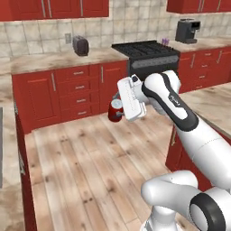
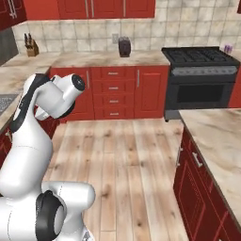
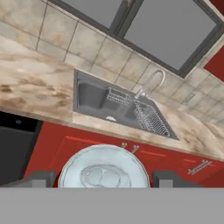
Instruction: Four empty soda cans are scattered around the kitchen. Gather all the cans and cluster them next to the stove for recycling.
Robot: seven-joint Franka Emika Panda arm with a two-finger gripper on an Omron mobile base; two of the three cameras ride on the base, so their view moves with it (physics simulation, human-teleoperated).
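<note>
Red can in the jaws, carry it across to the stove

You have the red soda can [image 1: 115, 109] clamped between the jaws of the gripper [image 1: 118, 111], held on its side above the wooden floor [image 1: 85, 153] with its silvery top [image 3: 103, 171] facing the hand camera, a finger tip [image 3: 38, 179] on either side. Keep the wrist level so the can does not slip, and swing right toward the stove [image 1: 149, 56] on the far wall. A purple can [image 1: 165, 41] already stands on the counter [image 1: 200, 44] just right of the range; I judge that the spot to aim for, setting this one down beside it without knocking it
</note>
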